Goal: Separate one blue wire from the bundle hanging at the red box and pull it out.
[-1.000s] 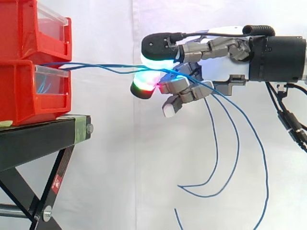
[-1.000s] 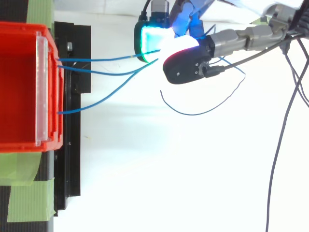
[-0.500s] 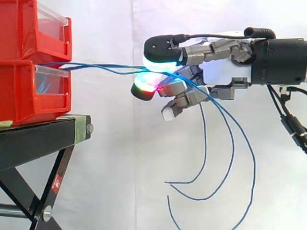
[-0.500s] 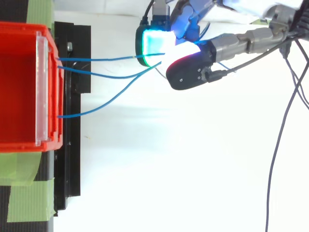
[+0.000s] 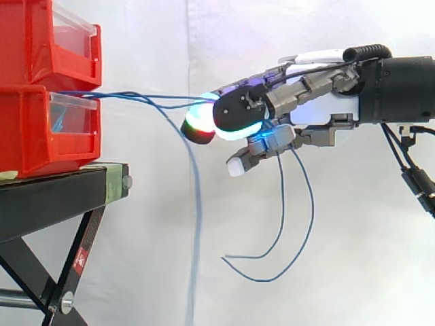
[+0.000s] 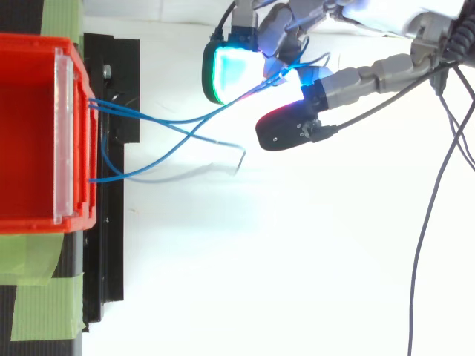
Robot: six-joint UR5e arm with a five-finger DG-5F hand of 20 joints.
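Observing from beside the stand (image 5: 61, 197): three blue wires leave the front of the lower bin (image 5: 27, 129) and run level toward the hand (image 5: 319, 112), which reaches in from the right against the white curtain (image 5: 136, 41).

Hand: curled, with its thumb (image 5: 234, 112) closed against the glowing pads (image 5: 198, 128). Two wires (image 6: 215, 113) pass through that pinch. Their tails (image 5: 283, 204) hang in long loops below the palm.

Third wire: the loose wire (image 5: 198, 224) is apart from the hand. It leaves the others not far from the bin's front and drops straight down past the stand. From above, its free end (image 6: 241, 152) lies between bin and hand, touching neither.

Progress, as judged:
- Separation is partly done. One wire is parted from the other two, but the hand holds the pair, not the single.
- Pull-out is not done. All three wires enter the bin, seen from above at its clear front lip (image 6: 65, 141).

Remaining: get a grip on one wire alone, then draw it away from the bin until its end comes clear.

Risk: pulling now would likely drag two wires together.
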